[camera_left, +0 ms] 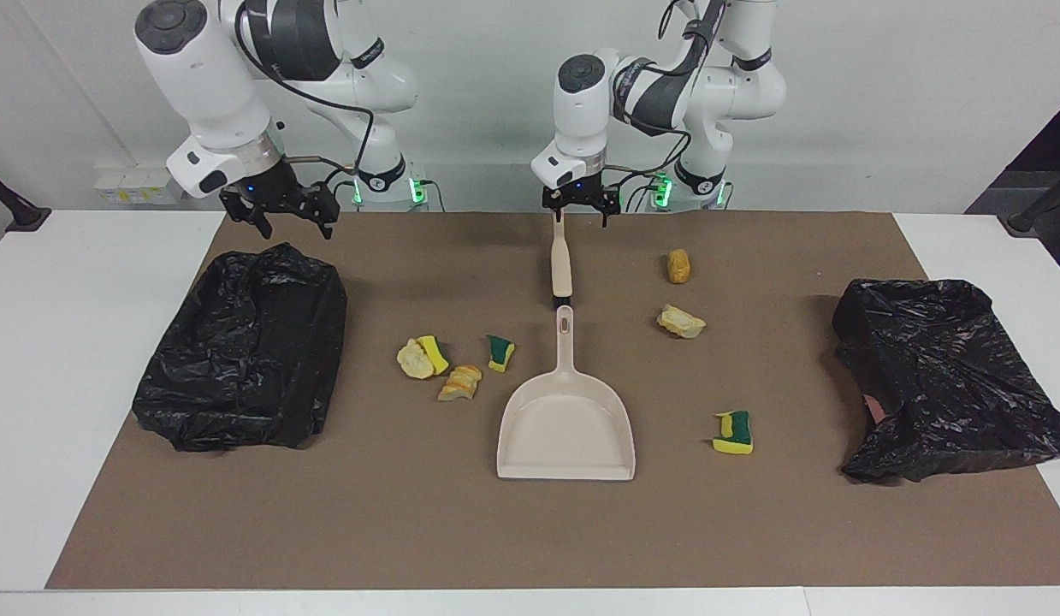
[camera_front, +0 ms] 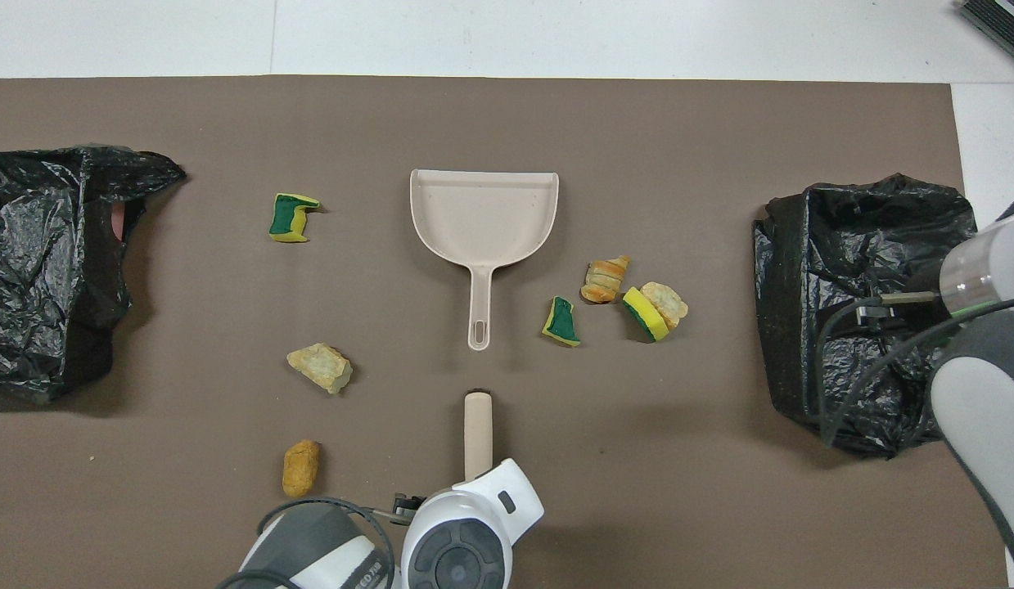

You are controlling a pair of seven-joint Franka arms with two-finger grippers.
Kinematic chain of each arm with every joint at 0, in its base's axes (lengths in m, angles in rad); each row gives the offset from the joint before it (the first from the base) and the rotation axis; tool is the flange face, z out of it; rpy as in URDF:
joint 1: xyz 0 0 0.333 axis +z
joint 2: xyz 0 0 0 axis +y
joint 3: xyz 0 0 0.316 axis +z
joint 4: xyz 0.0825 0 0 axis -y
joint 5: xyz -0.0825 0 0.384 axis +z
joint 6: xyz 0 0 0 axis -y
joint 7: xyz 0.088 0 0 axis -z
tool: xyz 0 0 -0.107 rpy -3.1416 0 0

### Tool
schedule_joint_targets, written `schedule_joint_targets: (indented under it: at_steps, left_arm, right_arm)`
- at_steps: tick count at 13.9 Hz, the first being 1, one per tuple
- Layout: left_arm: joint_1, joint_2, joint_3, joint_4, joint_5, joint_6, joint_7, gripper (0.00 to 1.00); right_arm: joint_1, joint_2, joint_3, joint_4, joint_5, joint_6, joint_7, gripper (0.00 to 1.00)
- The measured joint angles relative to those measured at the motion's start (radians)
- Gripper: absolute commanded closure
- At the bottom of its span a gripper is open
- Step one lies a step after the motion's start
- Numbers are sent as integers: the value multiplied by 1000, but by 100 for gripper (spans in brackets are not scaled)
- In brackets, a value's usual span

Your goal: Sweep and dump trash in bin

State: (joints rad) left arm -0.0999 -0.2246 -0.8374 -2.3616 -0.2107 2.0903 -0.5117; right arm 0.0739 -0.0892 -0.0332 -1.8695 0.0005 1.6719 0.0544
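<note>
Scraps of yellow-green sponge and beige foam trash [camera_left: 458,366] are lying scattered either side of the beige plastic dustpan [camera_left: 566,428], none in it yet. Left gripper [camera_left: 579,208] is sitting right over the beige brush handle [camera_left: 562,267], it's not gripping. Right gripper [camera_left: 281,214] is moving, fingers spread, over the black-lined bin [camera_left: 243,346]. I'd get a firm hold low on that handle before sweeping.
</note>
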Motion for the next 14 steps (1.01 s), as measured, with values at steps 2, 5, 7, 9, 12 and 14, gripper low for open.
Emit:
schedule_joint_targets:
  at_steps: [2,5,7,9,12,14]
  left_arm:
    - [0,1,-51,-47,-26,63,-40,0]
    - [0,2,-67,-83,-97,87,-45,13]
    - [0,2,-67,-84,-119,87,-45,35]
    - [0,2,-67,-84,-124,87,-45,70]
    - [0,3,-67,-86,-125,86,-43,93]
    - [0,4,-67,-86,-125,84,-41,100]
  right_arm:
    - [1,21,38,-3,0,16,27,0]
    - [3,71,77,-7,0,40,36,0]
    - [4,97,99,-7,0,58,46,0]
    - [4,101,110,-5,0,58,54,0]
    - [3,101,110,-3,0,58,54,0]
    - [3,101,110,-1,0,58,54,0]
